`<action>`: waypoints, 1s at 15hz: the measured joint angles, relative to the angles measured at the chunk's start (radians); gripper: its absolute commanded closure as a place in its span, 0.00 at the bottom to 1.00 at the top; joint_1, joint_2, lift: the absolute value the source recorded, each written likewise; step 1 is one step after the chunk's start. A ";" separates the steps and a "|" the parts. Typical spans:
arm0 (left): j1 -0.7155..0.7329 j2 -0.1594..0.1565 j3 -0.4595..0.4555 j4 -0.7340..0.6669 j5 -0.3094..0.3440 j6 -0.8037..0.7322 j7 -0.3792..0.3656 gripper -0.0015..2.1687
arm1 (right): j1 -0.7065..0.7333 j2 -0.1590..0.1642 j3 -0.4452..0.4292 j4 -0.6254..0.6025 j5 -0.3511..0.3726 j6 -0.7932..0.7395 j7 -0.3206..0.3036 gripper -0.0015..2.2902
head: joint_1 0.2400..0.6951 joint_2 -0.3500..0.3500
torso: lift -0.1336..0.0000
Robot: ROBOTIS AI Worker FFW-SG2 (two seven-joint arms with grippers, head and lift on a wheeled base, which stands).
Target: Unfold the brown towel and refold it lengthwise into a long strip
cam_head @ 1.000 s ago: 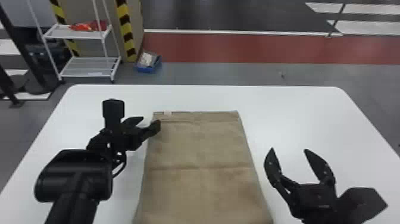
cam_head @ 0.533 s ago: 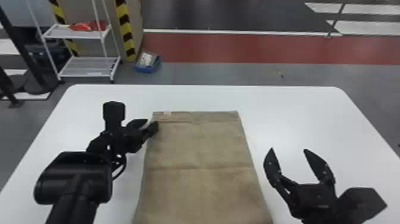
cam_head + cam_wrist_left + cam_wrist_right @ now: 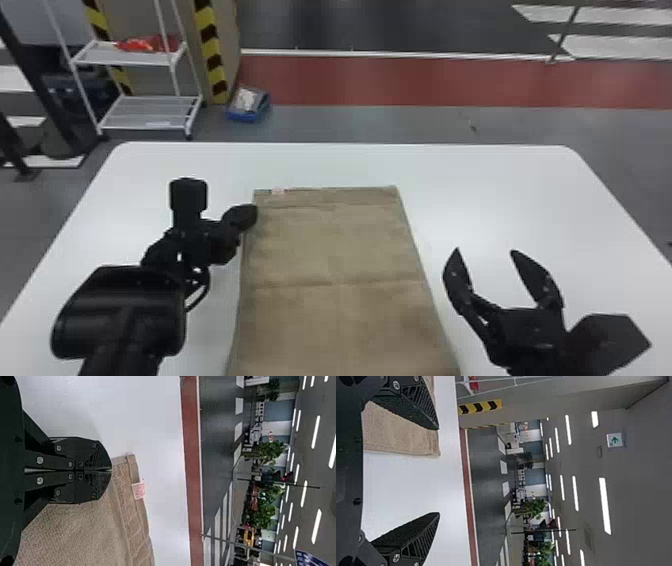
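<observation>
Head view: the left gripper (image 3: 254, 214) pinches the brown towel (image 3: 332, 250) by its left side edge, near the far corner; the right gripper (image 3: 485, 250), fingers wide, hangs off the opposite edge.

Left gripper (image 3: 253, 215) with 2 fingers together, right gripper (image 3: 485, 251) (also 2-fingered) spread wide

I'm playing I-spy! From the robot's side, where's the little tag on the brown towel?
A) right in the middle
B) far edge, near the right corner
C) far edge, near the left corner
C, because the little tag sticks out by the towel's far left corner.
</observation>
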 measured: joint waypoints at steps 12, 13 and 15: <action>0.343 0.000 -0.100 -0.674 0.069 0.160 -0.067 0.55 | 0.001 0.005 0.001 0.000 0.001 -0.006 0.000 0.05 | 1.00 0.33 | 0.08; 0.373 0.000 -0.121 -0.729 0.075 0.181 -0.080 0.55 | 0.002 0.005 -0.001 0.000 -0.001 -0.011 0.000 0.05 | 1.00 0.30 | 0.08; 0.431 0.000 -0.163 -0.822 0.094 0.240 -0.109 0.55 | 0.003 0.005 -0.006 0.000 -0.010 -0.020 0.000 0.05 | 1.00 0.24 | 0.08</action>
